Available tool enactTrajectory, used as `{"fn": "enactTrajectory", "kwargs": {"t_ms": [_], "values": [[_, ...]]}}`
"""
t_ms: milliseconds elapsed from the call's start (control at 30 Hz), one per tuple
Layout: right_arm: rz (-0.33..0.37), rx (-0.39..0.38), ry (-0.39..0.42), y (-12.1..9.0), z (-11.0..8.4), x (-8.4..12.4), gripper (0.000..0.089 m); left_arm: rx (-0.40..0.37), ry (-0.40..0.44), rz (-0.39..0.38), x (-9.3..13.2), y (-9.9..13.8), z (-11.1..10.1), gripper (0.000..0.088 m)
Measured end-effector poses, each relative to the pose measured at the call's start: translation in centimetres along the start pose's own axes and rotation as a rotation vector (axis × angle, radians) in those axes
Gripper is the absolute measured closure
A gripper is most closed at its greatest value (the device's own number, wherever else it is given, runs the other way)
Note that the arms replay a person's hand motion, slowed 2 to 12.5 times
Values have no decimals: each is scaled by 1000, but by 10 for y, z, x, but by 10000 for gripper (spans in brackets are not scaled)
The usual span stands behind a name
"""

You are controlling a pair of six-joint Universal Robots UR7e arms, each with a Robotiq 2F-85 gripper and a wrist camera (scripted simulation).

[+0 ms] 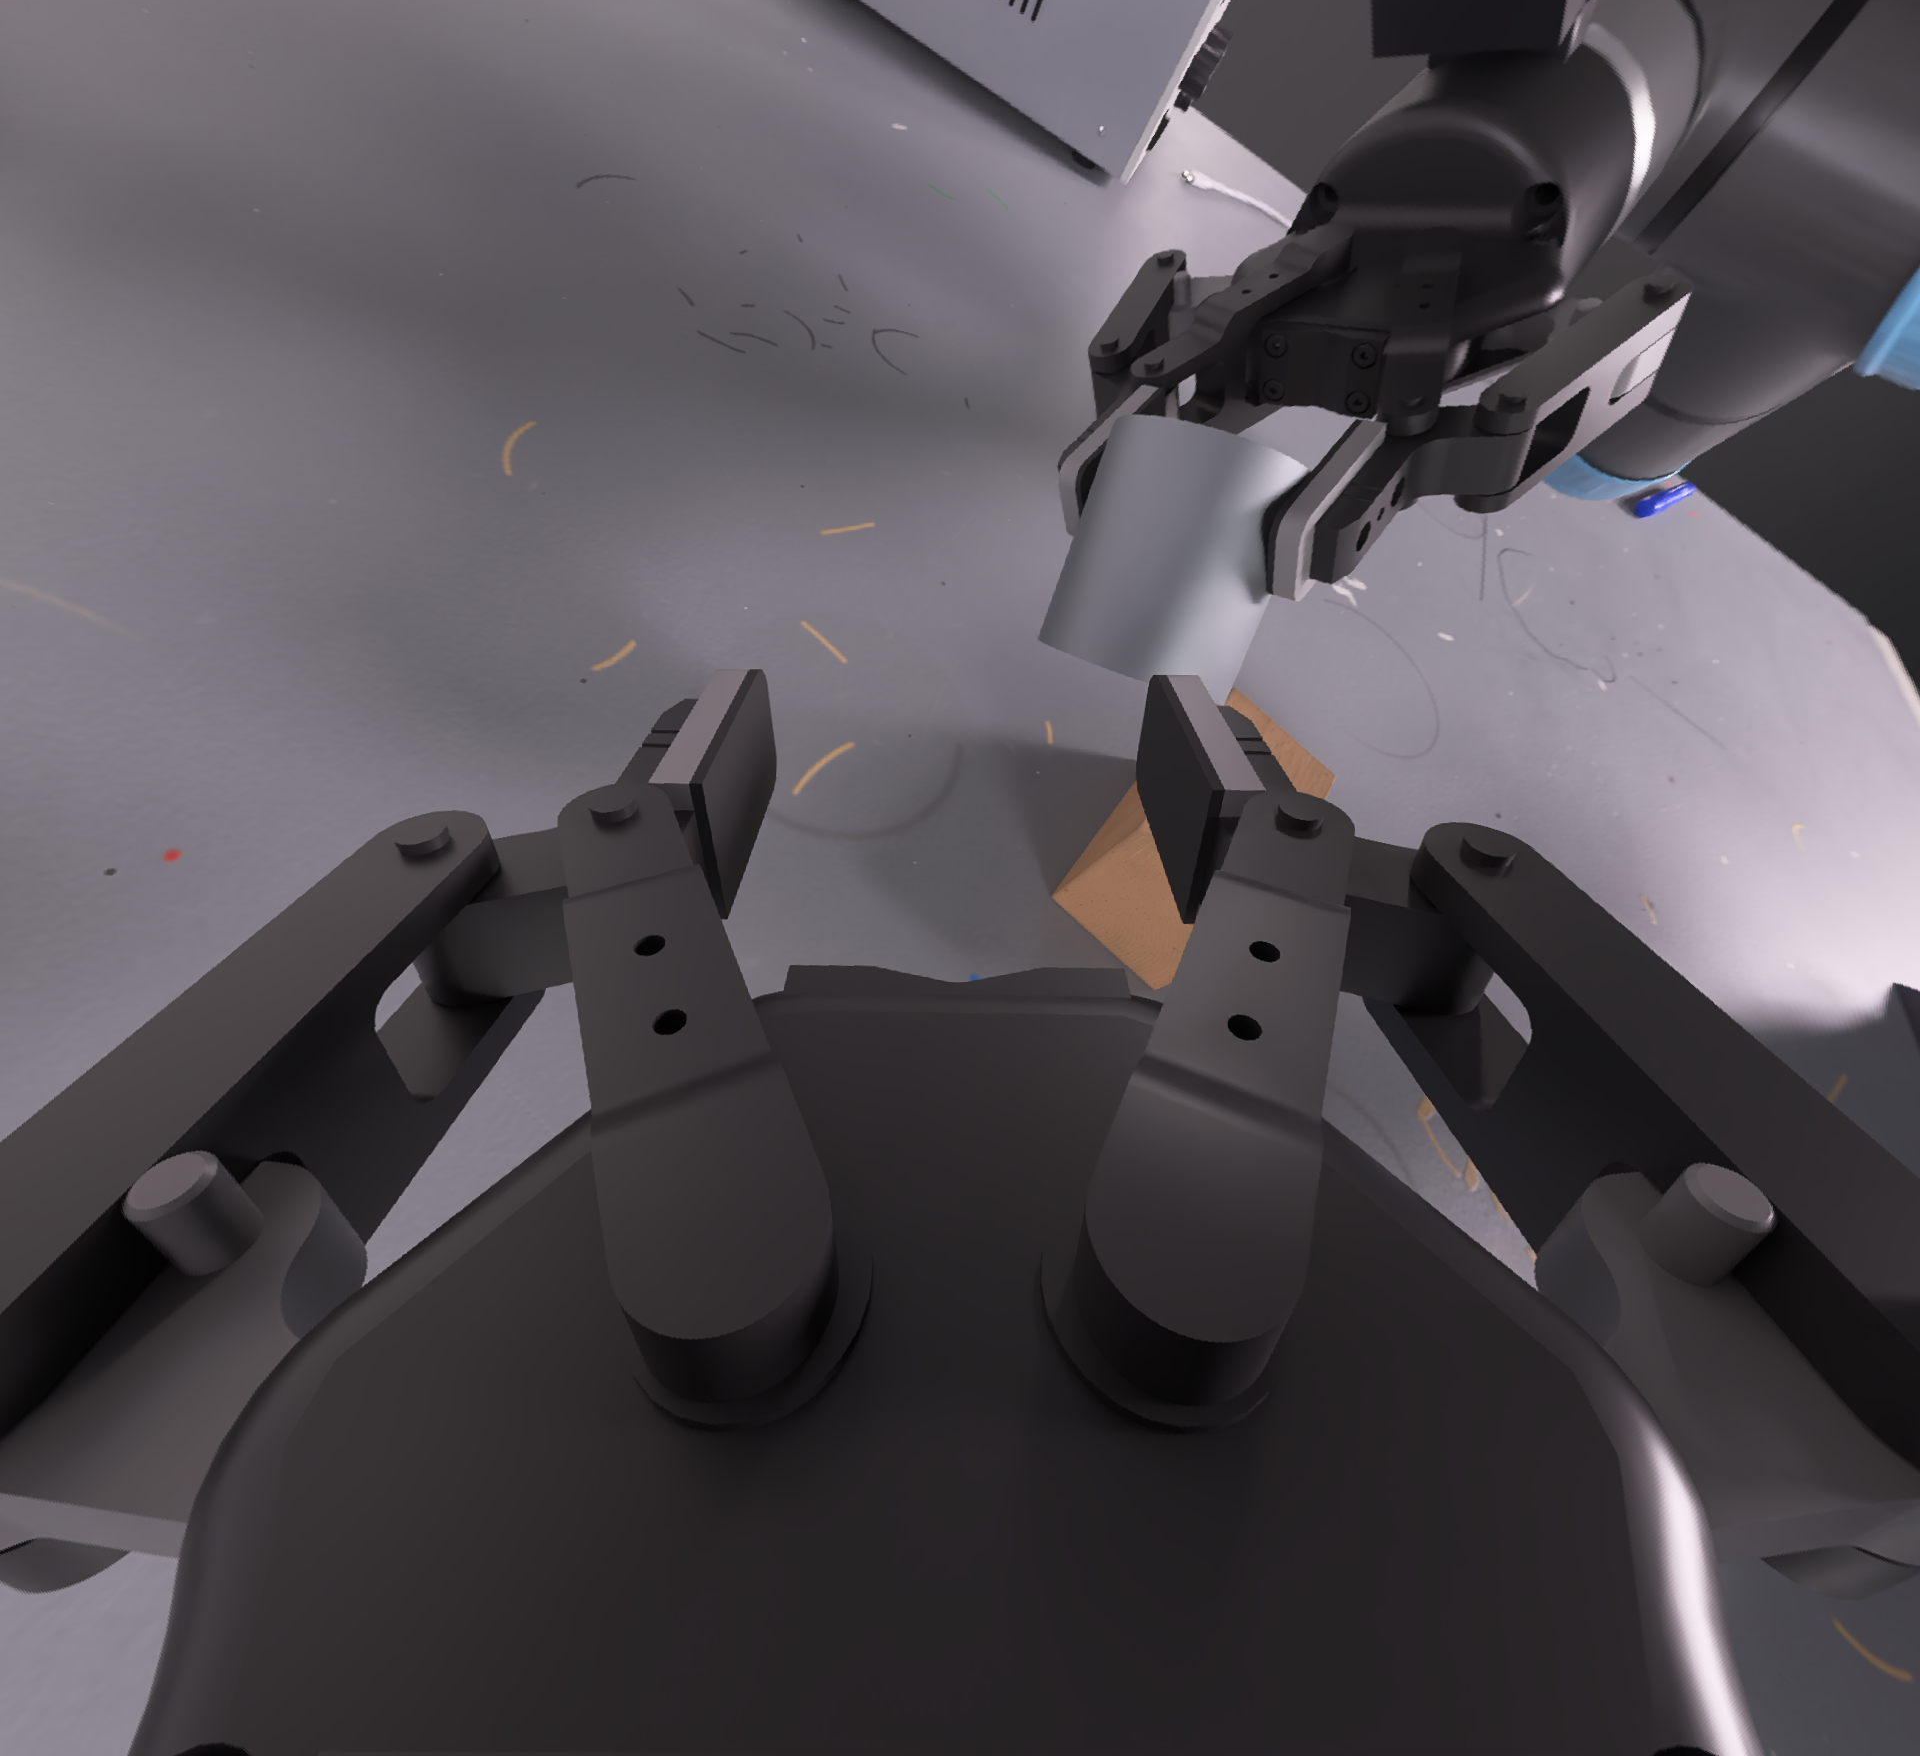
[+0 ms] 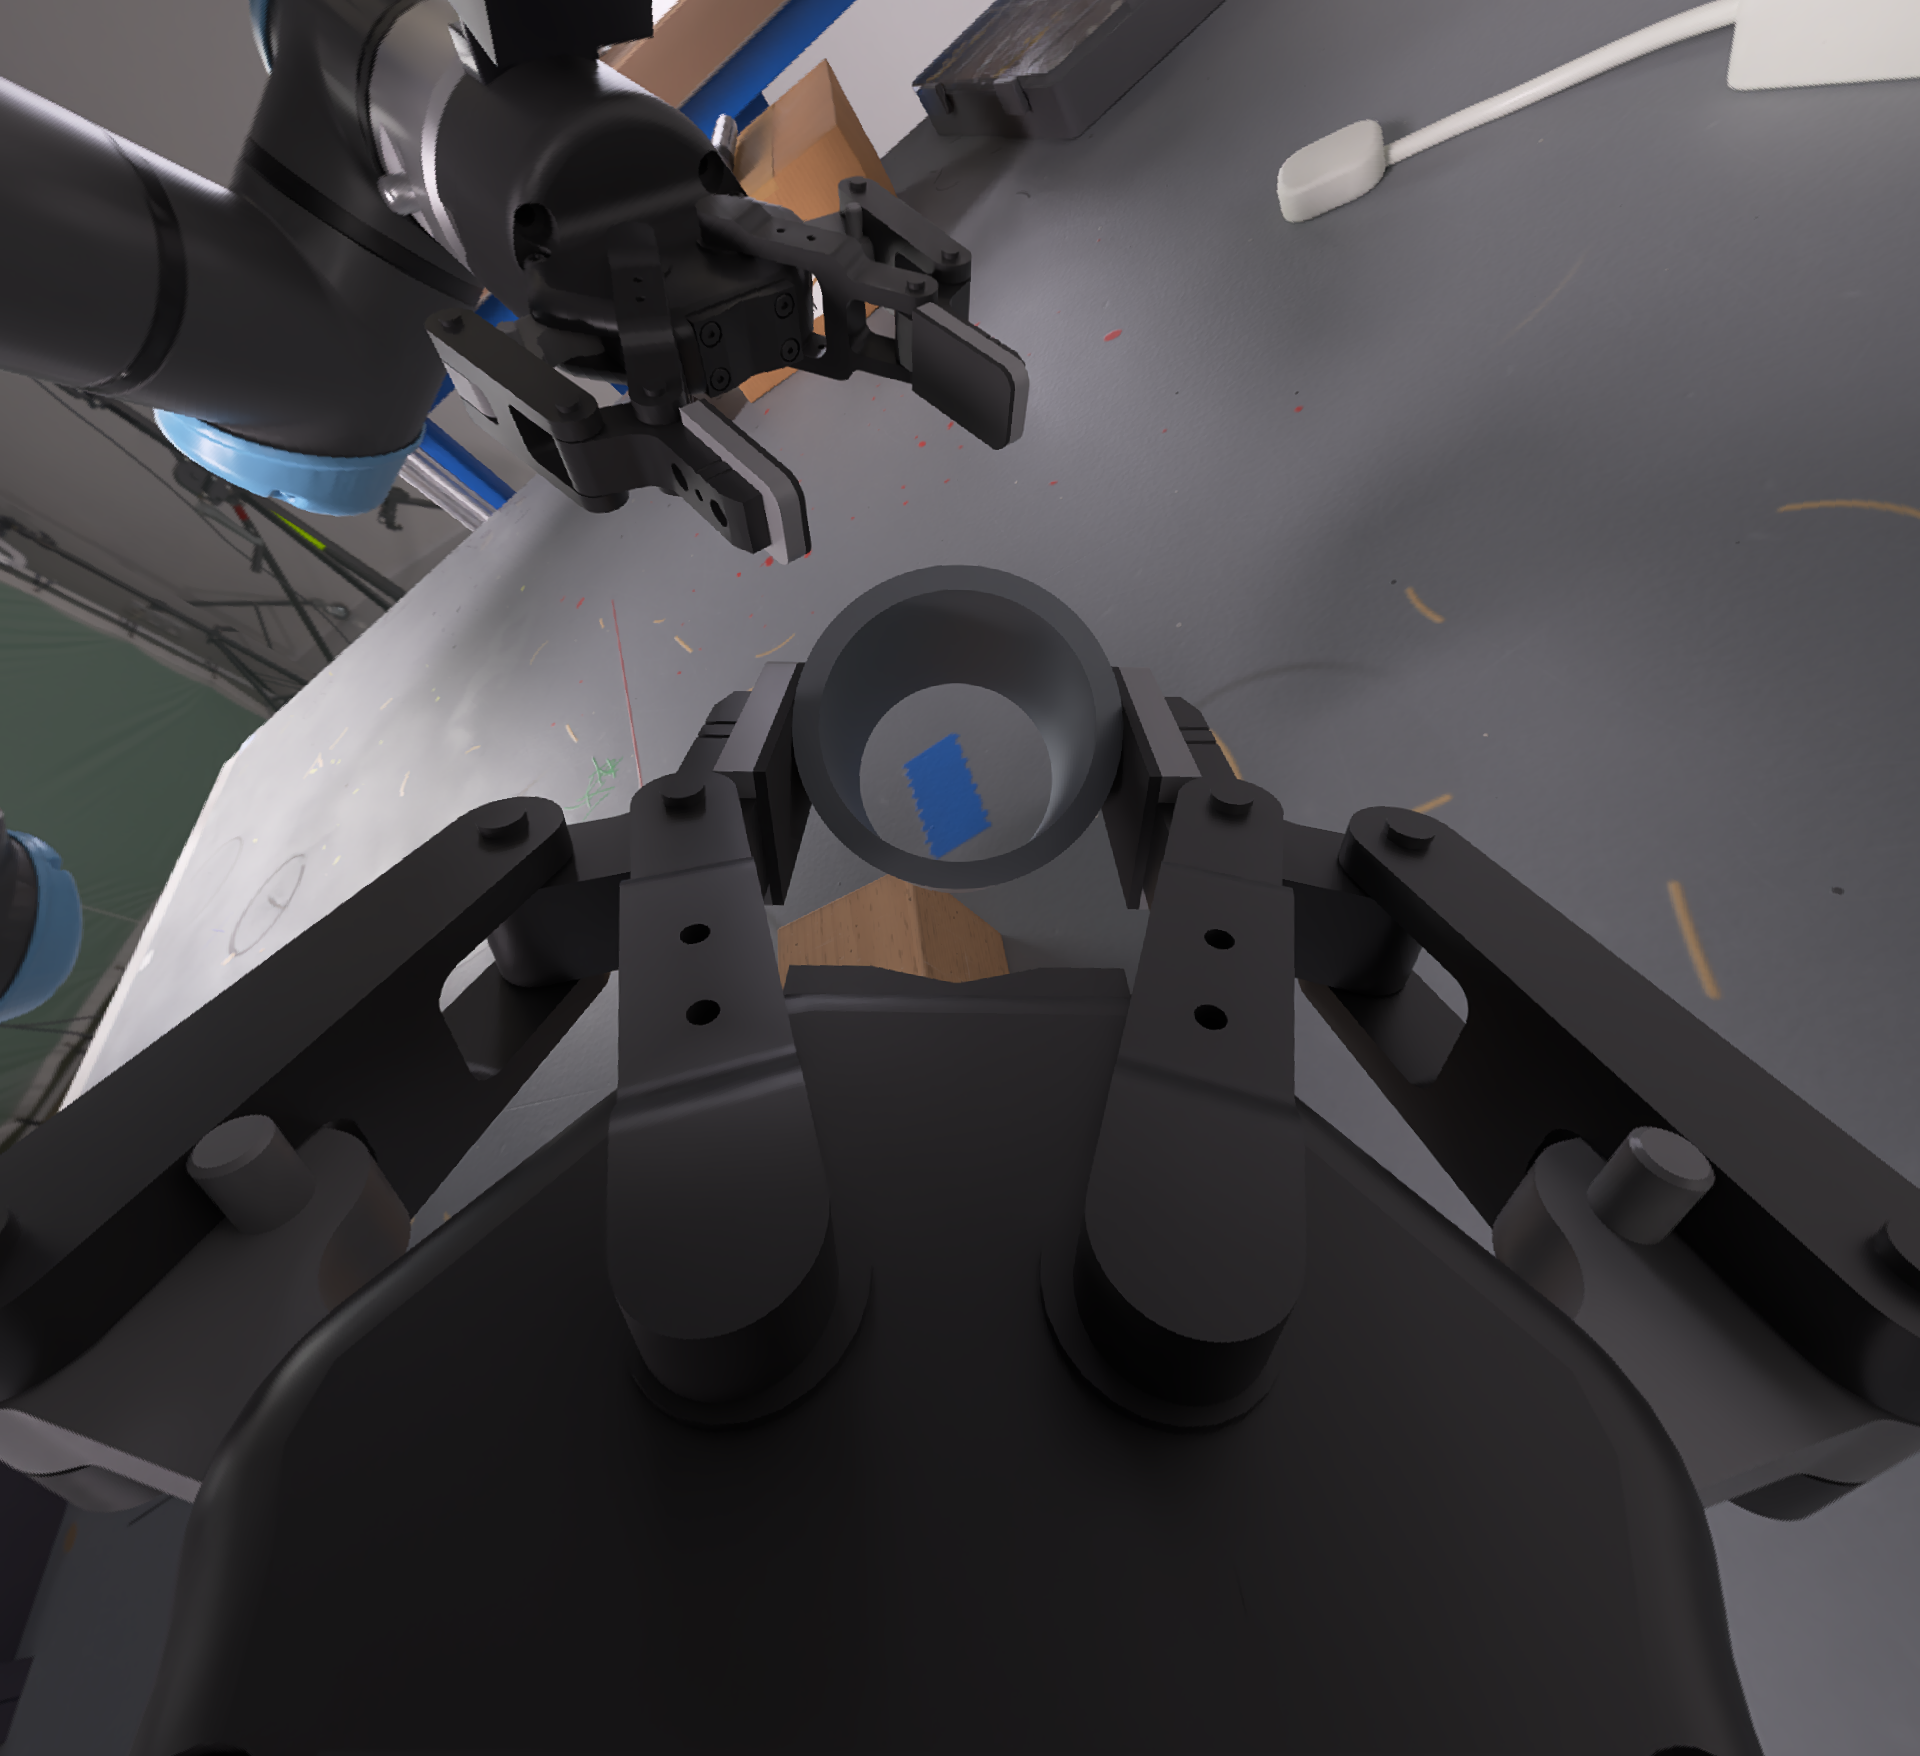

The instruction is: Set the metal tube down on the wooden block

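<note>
So: right gripper (image 2: 951, 771) clamps the metal tube (image 1: 1164, 553) above the wooden block (image 1: 1127, 896), not yet placed. Left gripper (image 1: 951, 781) spread, empty.

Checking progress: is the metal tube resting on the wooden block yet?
No, the right pincer holds the grey metal tube in the air above the tan wooden block.

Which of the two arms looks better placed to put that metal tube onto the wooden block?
The right. Its gripper is shut on the metal tube, held in the air just above the wooden block. The left gripper is open and empty.
</note>
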State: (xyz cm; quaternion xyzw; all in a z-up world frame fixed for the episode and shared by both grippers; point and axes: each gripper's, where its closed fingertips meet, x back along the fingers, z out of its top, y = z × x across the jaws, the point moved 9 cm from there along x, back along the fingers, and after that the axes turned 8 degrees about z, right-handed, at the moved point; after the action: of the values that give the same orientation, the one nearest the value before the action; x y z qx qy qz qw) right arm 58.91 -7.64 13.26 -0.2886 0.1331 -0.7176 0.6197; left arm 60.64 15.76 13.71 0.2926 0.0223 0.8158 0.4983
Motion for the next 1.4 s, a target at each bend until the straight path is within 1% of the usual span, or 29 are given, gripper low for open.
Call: {"fn": "enactTrajectory", "kwargs": {"t_ms": [167,333,433,700,900,1100,1233,1400], "values": [[-21,42,-19,-2,-1,0,411,-44,-23,32,1,3,-1,240],[-34,85,-39,-5,-2,0,411,-91,-31,30,5,7,-3,193],[-30,98,-43,-6,-3,-1,411,-92,-16,11,10,9,-2,168],[-19,115,-50,-8,-4,-1,411,-97,22,-21,25,13,-2,176],[-16,132,-58,-9,-5,0,411,-103,36,-36,36,13,-3,219],[-8,152,-65,-9,-5,0,411,-74,43,-57,43,10,-4,301],[-1,168,-76,-11,-6,0,411,-75,33,-66,45,9,-6,362],[-12,194,-88,-12,-8,1,411,-85,32,-61,45,12,-7,377]]}}
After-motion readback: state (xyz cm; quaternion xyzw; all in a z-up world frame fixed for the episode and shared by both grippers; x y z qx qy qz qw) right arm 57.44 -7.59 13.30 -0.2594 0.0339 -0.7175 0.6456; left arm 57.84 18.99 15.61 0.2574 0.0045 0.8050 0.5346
